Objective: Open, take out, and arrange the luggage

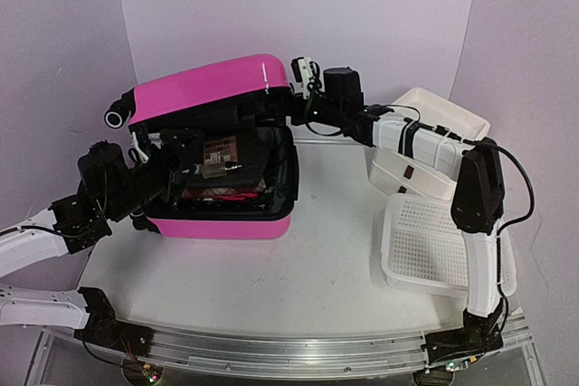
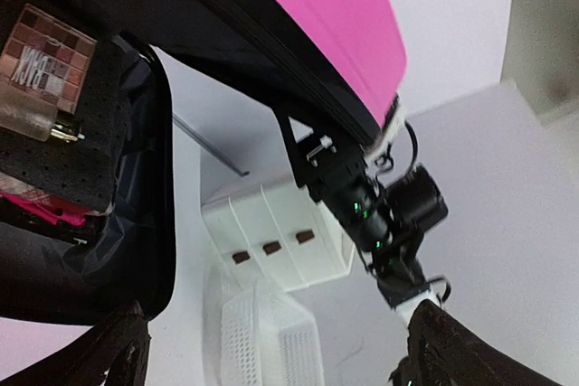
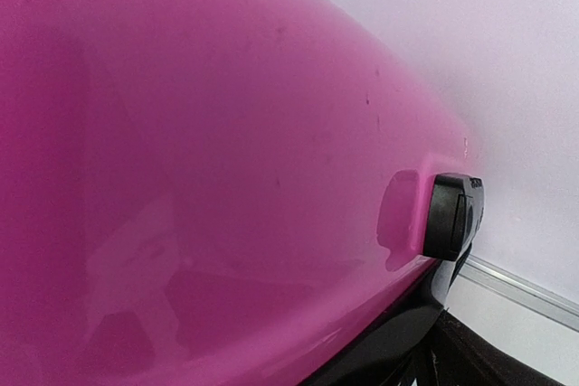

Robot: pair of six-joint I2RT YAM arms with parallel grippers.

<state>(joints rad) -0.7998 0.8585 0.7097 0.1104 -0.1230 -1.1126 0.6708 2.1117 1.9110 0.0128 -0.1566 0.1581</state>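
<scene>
1. Nearest the lens, you had both arm bases on the metal rail (image 1: pixel 289 354) at the near edge of the table (image 1: pixel 271 287).
2. On the left, your left gripper (image 2: pixel 276 327) sat at the left edge of the open luggage (image 1: pixel 208 83). Its fingers (image 2: pixel 113 350) were spread wide, one at each bottom corner of the left wrist view. Nothing lay between them, and they touched nothing you could see.
3. The luggage sat left of the table's middle, with its lower shell flat on the table and its pink lid raised at a slant above. Inside, an eyeshadow palette (image 2: pixel 45 47) lay on black perforated lining, with something pink (image 1: pixel 222 192) nearer to you.
4. At the lid's right end, your right gripper (image 1: pixel 300 74) was open at the rim. The right wrist view showed mostly pink shell and a black wheel (image 3: pixel 452 214), with part of its own fingers at the bottom right.
5. Further right, the white drawer stack (image 1: pixel 425 146) stood beneath the right forearm.
6. The white mesh basket (image 1: pixel 425 241) lay just in front of the drawer stack, on the side nearer you.
</scene>
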